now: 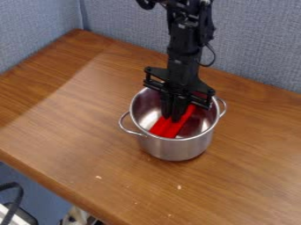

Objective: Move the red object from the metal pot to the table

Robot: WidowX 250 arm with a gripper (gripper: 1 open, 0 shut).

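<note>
A shiny metal pot (174,145) with small loop handles stands on the brown wooden table (70,97), right of centre. Inside it lies the red object (165,127), a bar leaning across the pot's floor. My gripper (177,114) hangs straight down from the black arm into the pot. Its dark fingers are drawn together on the upper part of the red bar. The far end of the bar is hidden behind the fingers.
A grey-blue partition wall (253,35) runs behind the table. The table's rounded front edge (47,180) falls away at the lower left, with dark cables on the floor below. A small pale speck (179,185) lies on the wood in front of the pot.
</note>
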